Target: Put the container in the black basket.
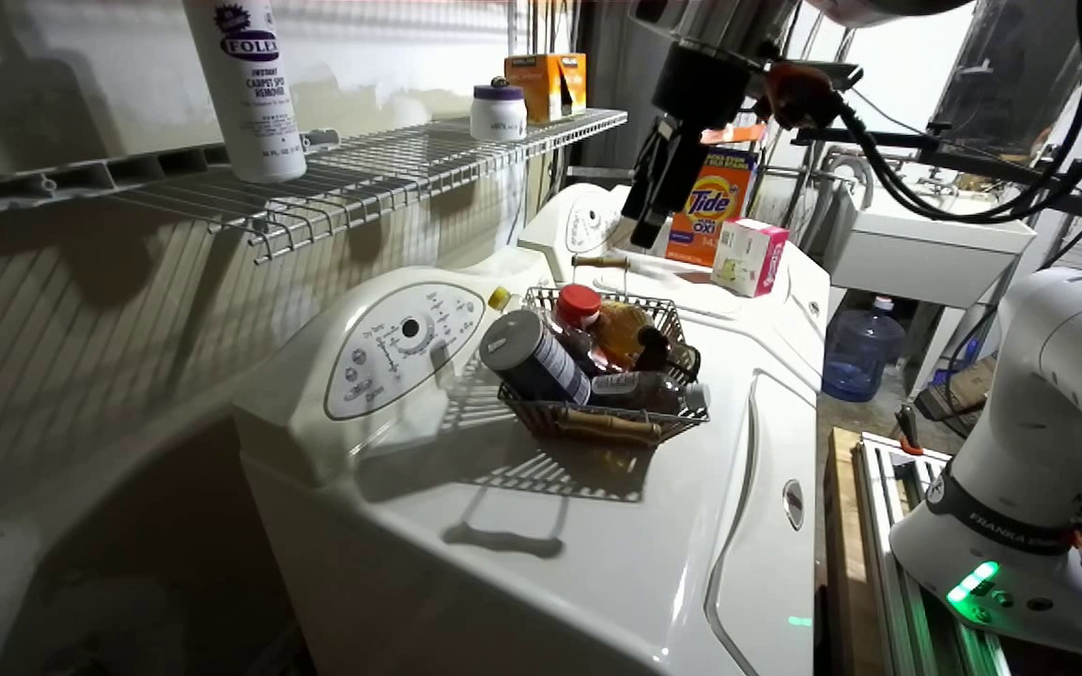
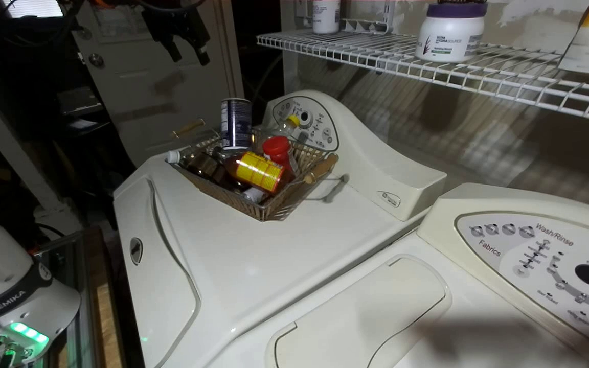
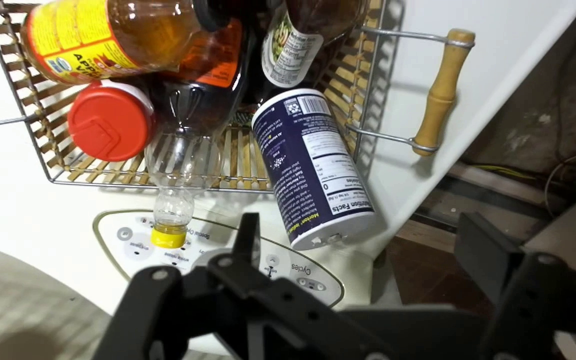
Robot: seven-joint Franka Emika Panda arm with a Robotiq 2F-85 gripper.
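The container is a dark blue Morton salt canister with white ends; it shows in both exterior views (image 1: 541, 357) (image 2: 235, 122) and in the wrist view (image 3: 313, 165). It leans tilted in the black basket, with its upper end sticking out past the rim. The basket (image 1: 550, 421) (image 2: 230, 201) (image 3: 243, 155) has wire edges, slatted sides and wooden handles, and stands on a white machine. Several bottles share it; they hide the canister's lower end in an exterior view. My gripper (image 1: 642, 225) (image 2: 190, 57) (image 3: 363, 235) is open and empty, above and apart from the canister.
A wire rack (image 1: 409, 169) (image 2: 371, 56) on the wall holds a tall white bottle (image 1: 255, 103), a purple-lidded jar (image 1: 498, 115) (image 2: 450, 36) and an orange box (image 1: 541, 86). A Tide box (image 1: 710, 207) and a small pink-white box (image 1: 746, 255) stand behind the basket.
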